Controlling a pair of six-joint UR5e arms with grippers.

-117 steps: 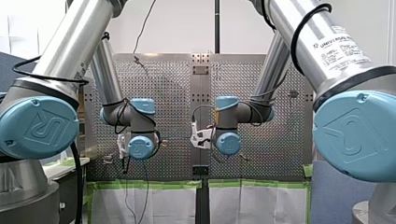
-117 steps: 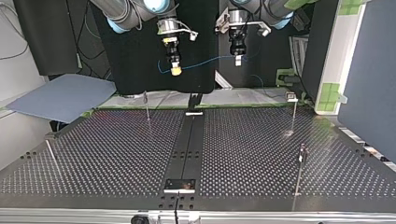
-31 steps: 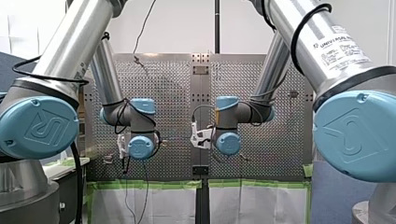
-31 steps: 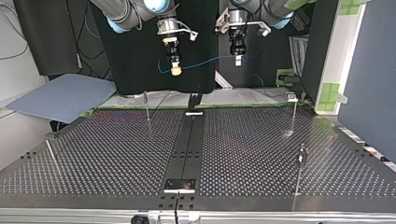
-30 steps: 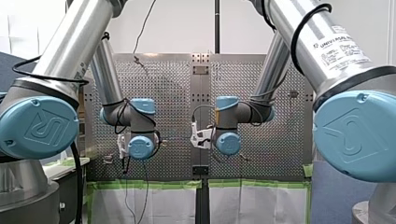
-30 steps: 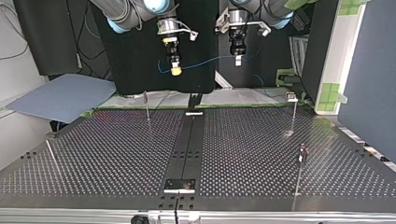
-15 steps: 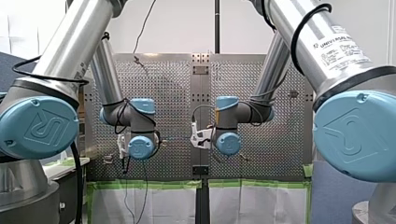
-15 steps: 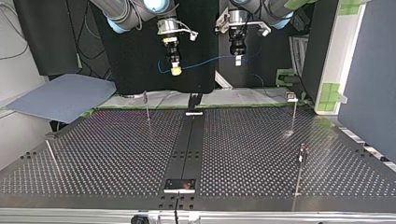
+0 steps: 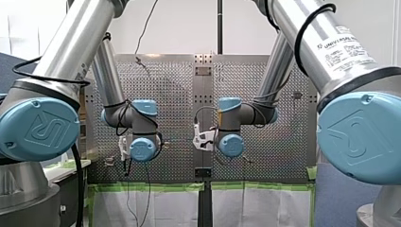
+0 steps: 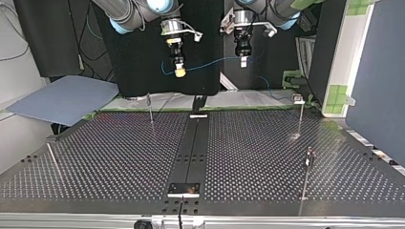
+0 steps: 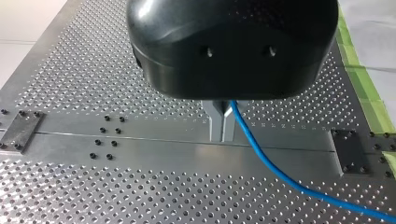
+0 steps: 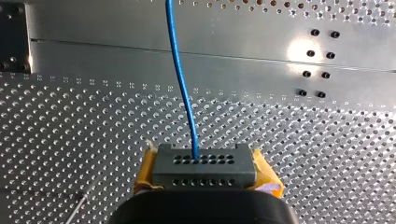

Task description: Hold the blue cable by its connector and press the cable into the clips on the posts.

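Both grippers hang high above the perforated table (image 10: 119, 157). My right gripper (image 12: 204, 161) is shut on a dark grey connector (image 12: 204, 171), gripped between its yellow pads (image 12: 267, 179). The blue cable (image 12: 180, 70) leaves the connector and runs ahead of it. In the top view the blue cable (image 10: 210, 63) spans from my right gripper (image 10: 179, 72) across to my left gripper (image 10: 243, 62). The metal fingers of my left gripper (image 11: 222, 136) are shut on the blue cable (image 11: 280, 175), which trails away below them. Thin posts (image 10: 150, 109) (image 10: 301, 114) (image 10: 307, 164) stand on the table, and the blue cable runs to the far right one.
A dark centre rail (image 10: 193, 148) runs down the table, ending at a small plate (image 10: 184, 189). Another thin post (image 10: 52, 160) leans at the top view's left. Green tape (image 10: 340, 98) edges the far side. In the front view the arms' elbows (image 9: 40, 127) (image 9: 359, 137) fill the sides.
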